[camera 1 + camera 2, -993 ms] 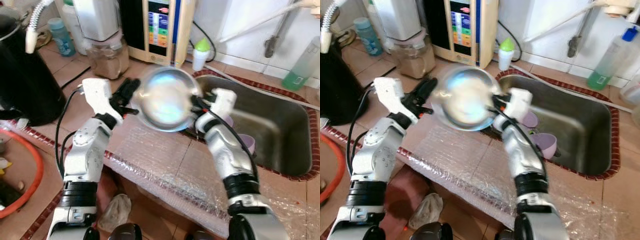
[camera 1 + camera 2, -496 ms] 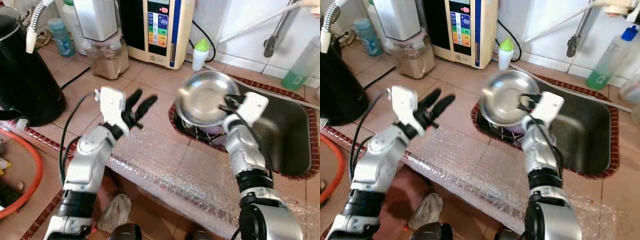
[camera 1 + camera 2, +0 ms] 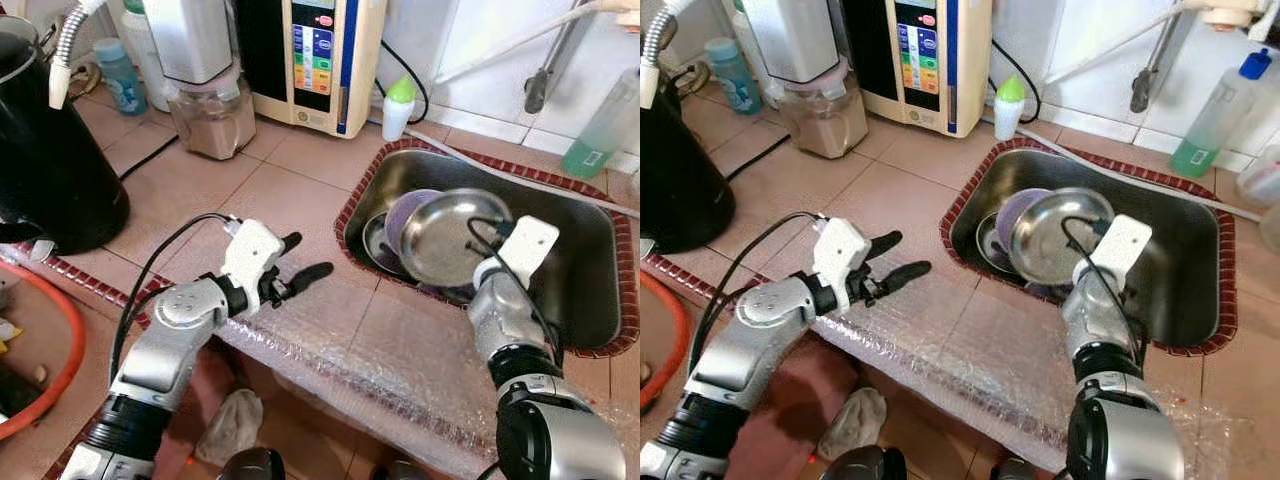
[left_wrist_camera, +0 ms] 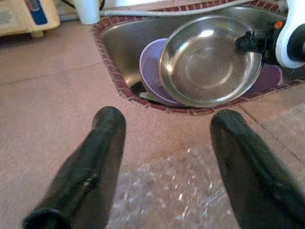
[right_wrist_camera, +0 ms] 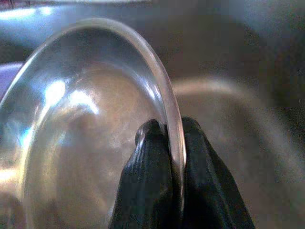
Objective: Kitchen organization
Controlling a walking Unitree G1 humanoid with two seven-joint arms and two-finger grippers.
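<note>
Steel bowl [image 3: 452, 235] held over the left part of the sink [image 3: 590, 255], rim pinched tight between the two black fingers of the right gripper [image 5: 164, 143]. Below and beside it, a purple plate [image 3: 402, 212] and other dishes already lying in the sink. Left gripper [image 3: 298, 270] spread wide and holding nothing, low over the bubble wrap [image 3: 340, 330] on the counter, near the sink's left edge. Bowl seemingly not yet set down and not yet let go. Judging from this, placing almost done; left to do: lower the bowl onto the dishes, open the fingers, pull the arm out
</note>
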